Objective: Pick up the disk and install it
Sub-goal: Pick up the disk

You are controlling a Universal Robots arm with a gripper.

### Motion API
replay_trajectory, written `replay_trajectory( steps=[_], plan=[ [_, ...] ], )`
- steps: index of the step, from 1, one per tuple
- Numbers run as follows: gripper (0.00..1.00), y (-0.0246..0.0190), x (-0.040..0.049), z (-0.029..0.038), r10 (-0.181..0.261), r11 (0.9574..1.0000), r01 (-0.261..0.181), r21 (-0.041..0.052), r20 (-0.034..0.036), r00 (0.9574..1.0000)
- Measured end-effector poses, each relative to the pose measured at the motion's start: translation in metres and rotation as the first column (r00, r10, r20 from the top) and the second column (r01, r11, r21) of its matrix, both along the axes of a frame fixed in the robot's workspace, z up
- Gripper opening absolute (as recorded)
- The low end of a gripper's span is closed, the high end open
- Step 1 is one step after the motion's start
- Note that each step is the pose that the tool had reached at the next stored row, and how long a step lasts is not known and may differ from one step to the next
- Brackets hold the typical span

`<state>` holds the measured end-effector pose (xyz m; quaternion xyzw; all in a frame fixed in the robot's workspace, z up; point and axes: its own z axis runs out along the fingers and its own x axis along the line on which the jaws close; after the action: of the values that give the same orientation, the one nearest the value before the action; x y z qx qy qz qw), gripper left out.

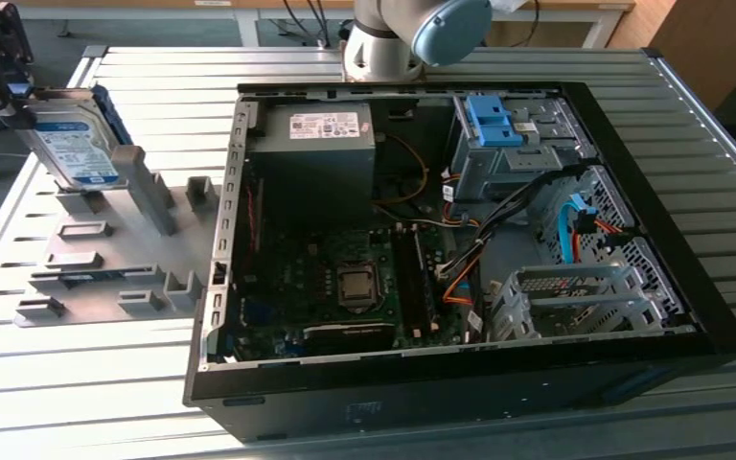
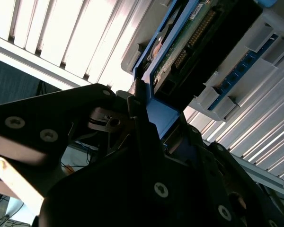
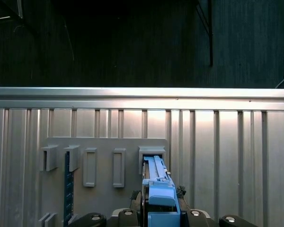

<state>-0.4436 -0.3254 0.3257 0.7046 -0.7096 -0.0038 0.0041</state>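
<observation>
One pincer point(image 1: 11, 88) sits at the exterior view's far left, clamped on the disk point(image 1: 77, 146). The second wrist view shows the fingers point(image 2: 138, 111) pinching the disk's blue frame edge-on. My read is that this keeps the grip off the metal body and the label.

The disk stands upright on a short end, label side showing in the exterior view, right over the grey rack point(image 1: 100, 273). In the first wrist view the frame lines up with one rack slot. The upright hold probably matches that slot, so the disk travels straight along it without scraping. I cannot tell whether its lower edge is in the slot or clear of it.

Edges and room:
- The rack's posts point(image 1: 150, 192) stand just beside the disk on the case side, and the space above is open.
- The case point(image 1: 234, 240) lies open-topped on the worktop point(image 1: 164, 62), its wall a raised edge between rack and interior.
- Inside, the bay point(image 1: 509, 158) with a blue clip point(image 1: 490, 120) is at the far corner, well apart from the disk.
- Cables point(image 1: 471, 259) crowd the middle of the case.
- A metal cage point(image 1: 573, 297) sits toward the exterior view's right.
</observation>
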Motion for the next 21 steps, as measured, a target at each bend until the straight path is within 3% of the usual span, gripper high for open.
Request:
replay_trajectory(
  steps=[6, 21],
  plan=[
    [0.37, 0.0000, 0.0000, 0.0017, 0.000, 1.0000, 0.000, -0.0002, -0.0003, 1.0000],
    [0.37, 0.0000, 0.0000, 0.0196, 0.000, 1.0000, 0.000, 0.0000, 0.0001, 1.0000]
  ],
)
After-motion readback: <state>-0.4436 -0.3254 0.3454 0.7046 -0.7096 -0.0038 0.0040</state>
